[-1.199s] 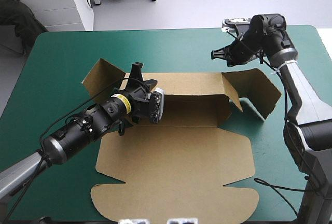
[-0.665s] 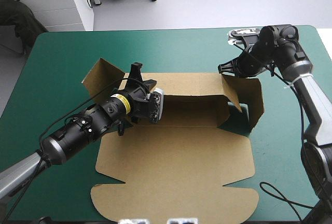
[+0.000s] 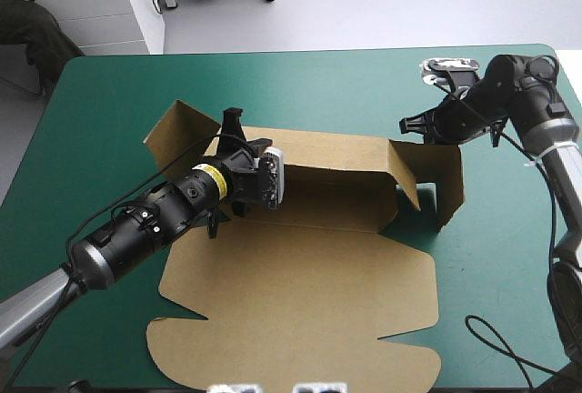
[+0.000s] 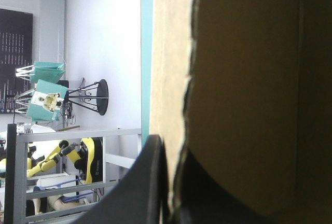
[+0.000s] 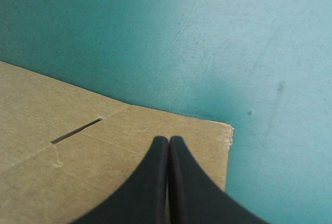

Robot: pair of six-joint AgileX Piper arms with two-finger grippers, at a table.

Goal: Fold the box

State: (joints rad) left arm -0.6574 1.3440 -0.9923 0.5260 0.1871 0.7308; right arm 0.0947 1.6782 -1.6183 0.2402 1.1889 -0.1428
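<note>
The brown box (image 3: 300, 293) lies on the table with its wide lid panel flat toward the near edge. Its back wall (image 3: 336, 152) stands raised, as does the right end flap (image 3: 446, 179). The left flap (image 3: 177, 134) slants outward. My left gripper (image 3: 234, 129) is shut on the back wall's left end; in the left wrist view the board (image 4: 244, 79) runs between the black fingers (image 4: 150, 182). My right gripper (image 3: 406, 125) is shut, its tip at the top of the right flap's far corner. In the right wrist view the shut gripper (image 5: 168, 139) lies over brown board (image 5: 78, 151).
The teal-green cover (image 3: 109, 93) shows around the box on every side but the near one. The table's right edge (image 3: 568, 75) is close behind the right arm. A white cabinet (image 3: 82, 2) stands beyond the far left corner.
My right gripper has moved right and toward the near side, and the right end flap has swung from slanting outward to upright. The flat lid panel slid slightly left. The left gripper kept its hold.
</note>
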